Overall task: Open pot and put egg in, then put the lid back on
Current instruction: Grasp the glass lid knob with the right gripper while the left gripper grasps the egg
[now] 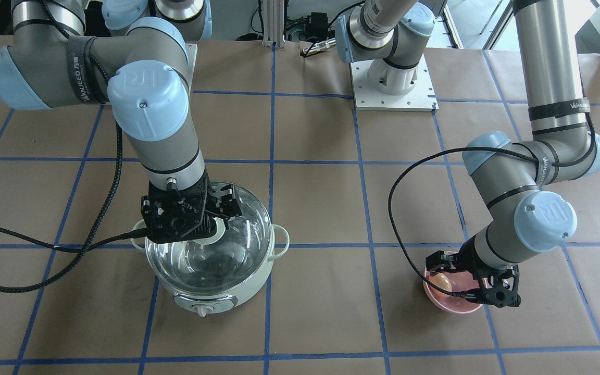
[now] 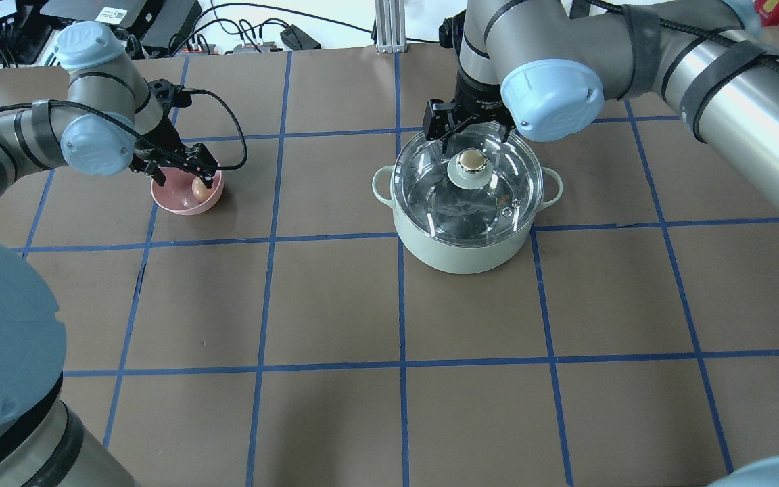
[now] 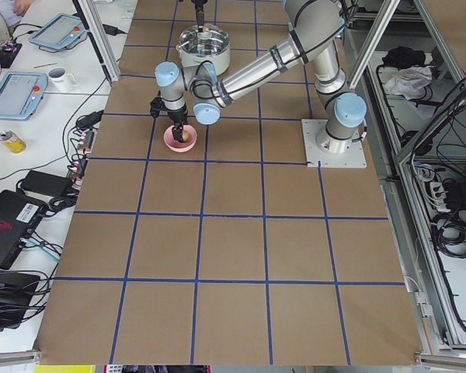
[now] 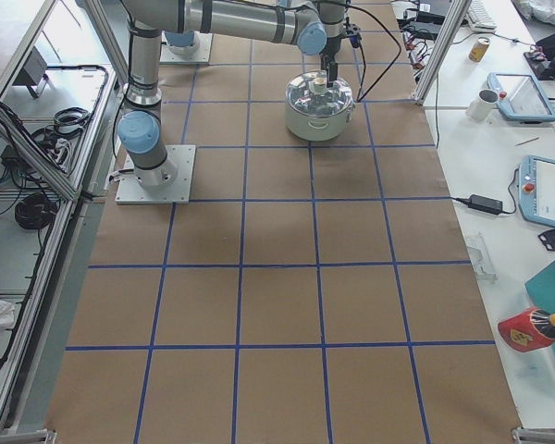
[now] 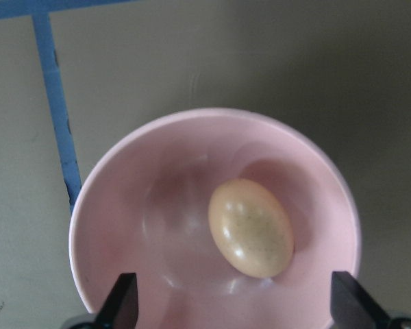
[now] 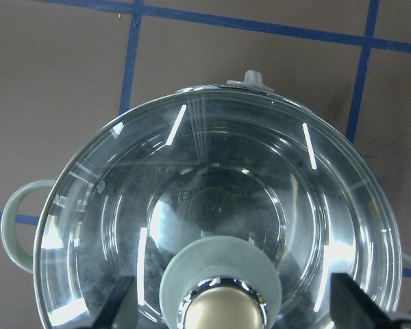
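Pink bowl (image 2: 172, 207) on the bench (image 2: 335, 304), well apart from the pot (image 2: 464, 253), and the lid (image 2: 508, 177) is sitting on the pot. Left gripper (image 5: 236, 305) hangs spread wide over the bowl, with the egg (image 5: 251, 228) untouched below the gap. Right gripper (image 6: 236, 305) is spread too, straddling the lid's knob (image 6: 222, 291) without contact. The front-facing and right wrist cameras catch the pot's control knob (image 1: 202, 310).
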### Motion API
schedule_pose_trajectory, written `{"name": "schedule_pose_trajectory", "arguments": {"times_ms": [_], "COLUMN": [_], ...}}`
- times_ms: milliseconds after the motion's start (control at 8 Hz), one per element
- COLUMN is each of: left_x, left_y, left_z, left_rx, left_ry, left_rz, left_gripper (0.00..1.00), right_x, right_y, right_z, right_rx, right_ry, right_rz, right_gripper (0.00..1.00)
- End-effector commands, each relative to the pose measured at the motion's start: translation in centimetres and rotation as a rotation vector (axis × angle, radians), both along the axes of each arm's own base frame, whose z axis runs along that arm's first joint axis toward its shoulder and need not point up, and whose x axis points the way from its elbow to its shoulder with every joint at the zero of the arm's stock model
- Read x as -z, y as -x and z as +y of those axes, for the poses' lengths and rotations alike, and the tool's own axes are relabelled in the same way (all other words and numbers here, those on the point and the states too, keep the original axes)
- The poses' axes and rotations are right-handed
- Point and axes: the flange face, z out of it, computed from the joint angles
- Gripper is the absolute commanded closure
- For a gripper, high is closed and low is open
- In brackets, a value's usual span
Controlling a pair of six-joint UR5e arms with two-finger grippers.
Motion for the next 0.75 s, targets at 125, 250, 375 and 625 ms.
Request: {"name": "schedule_pose_trajectory", "arguments": {"times_ms": [125, 250, 375, 625], "left_x": [1.9, 2.0, 2.4, 3.6], "left_y": [-0.1, -0.1, -0.1, -0.4], "left_z": [-0.2, -0.2, -0.3, -0.6], "left_rx": [0.005, 0.005, 0.006, 0.007], "left_ry": [-0.029, -0.030, -0.031, -0.034], "left_rz": [0.003, 0.003, 0.002, -0.018], "left_gripper": [0.00, 0.00, 0.00, 0.00], "right_x": [1.7, 1.9, 2.0, 2.5], "right_y": [0.1, 0.1, 0.1, 0.2], "right_z": [-0.5, -0.6, -0.6, -0.3], "right_rx": [0.016, 0.018, 0.017, 0.017], "right_ry": [-0.030, -0.033, -0.037, -0.055], "right_rz": [0.003, 0.003, 0.004, 0.008], "right_gripper": [0.00, 0.04, 0.06, 0.06]}}
